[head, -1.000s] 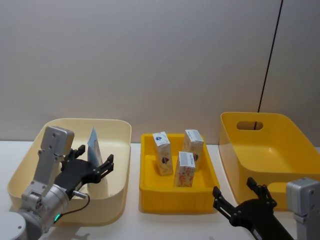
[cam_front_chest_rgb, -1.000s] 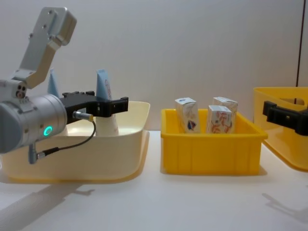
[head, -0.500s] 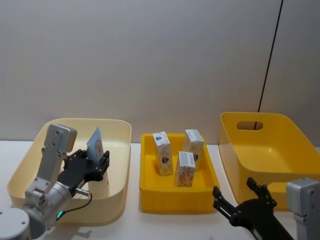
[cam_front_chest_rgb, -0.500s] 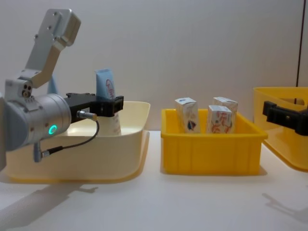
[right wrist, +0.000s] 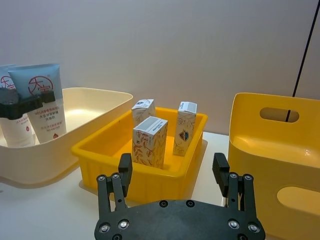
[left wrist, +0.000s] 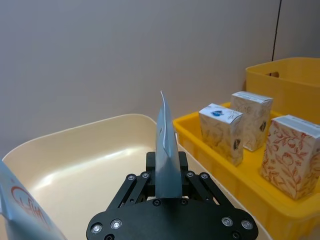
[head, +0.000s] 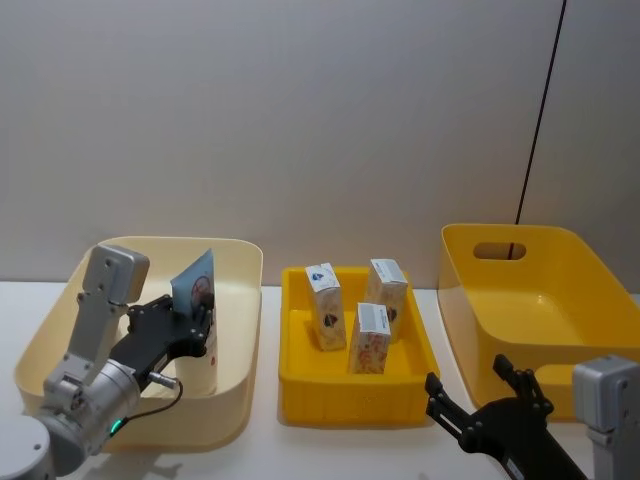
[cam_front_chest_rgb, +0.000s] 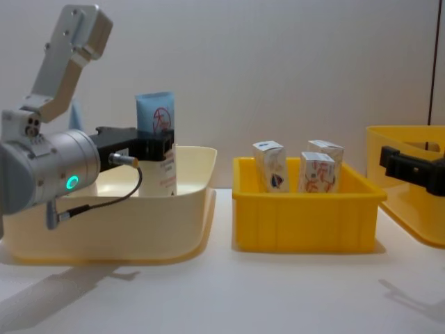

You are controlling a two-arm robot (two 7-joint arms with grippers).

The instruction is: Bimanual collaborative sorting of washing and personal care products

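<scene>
Tube (head: 195,290): we see it upright, crimped end up, inside the cream bin (head: 150,243), toward that bin's right side. In the chest view its red logo faces us (cam_front_chest_rgb: 156,122). We cannot tell whether its foot touches the bin floor.
Left tool (head: 196,325): clamped on the tube at about mid-height. The left wrist view shows the tube edge-on (left wrist: 167,130) with one finger pressed on each flat face (left wrist: 166,162).
Second tube (left wrist: 20,215): it stands farther left in the same bin, apart from the held one. In the chest view the left arm hides most of it, leaving a blue sliver (cam_front_chest_rgb: 75,115).
Cartons: three stand upright, close together, in the small yellow bin (head: 350,395). Two are at the far side (head: 325,293) (head: 386,285), and one is nearer (head: 369,340).
Small yellow bin: it sits mid-surface, just right of the cream bin.
Right tool (right wrist: 172,165): fingers spread wide, with nothing between them. It hangs low at the near right (head: 468,385), in front of the big yellow bin (head: 600,290).
Big yellow bin: it stands at the far right and has a handle slot in its far wall.
Surface (cam_front_chest_rgb: 278,292): white, and it carries all three bins.
</scene>
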